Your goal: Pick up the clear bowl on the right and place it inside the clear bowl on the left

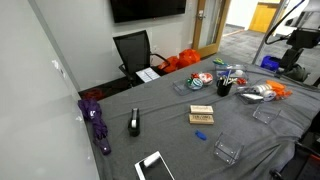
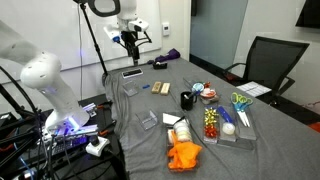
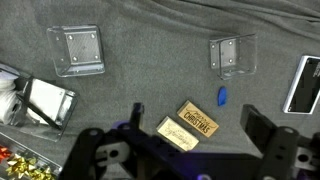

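Note:
Two clear square bowls sit on the grey cloth. In the wrist view one clear bowl (image 3: 78, 50) is at the upper left and the other clear bowl (image 3: 232, 53) is at the upper right. In an exterior view they show as one bowl (image 1: 227, 152) near the front edge and one bowl (image 1: 262, 115) further right. My gripper (image 3: 198, 125) is open and empty. It hangs high above the table, over two gold boxes (image 3: 198, 120), well clear of both bowls. It also shows raised in an exterior view (image 2: 130, 42).
A small blue item (image 3: 223, 96) lies by the gold boxes. A phone (image 3: 305, 85) is at the right edge, and a clear tray of clutter (image 3: 45, 100) at the left. A black cup (image 1: 224, 88), a purple umbrella (image 1: 97, 120) and a chair (image 1: 133, 50) are around.

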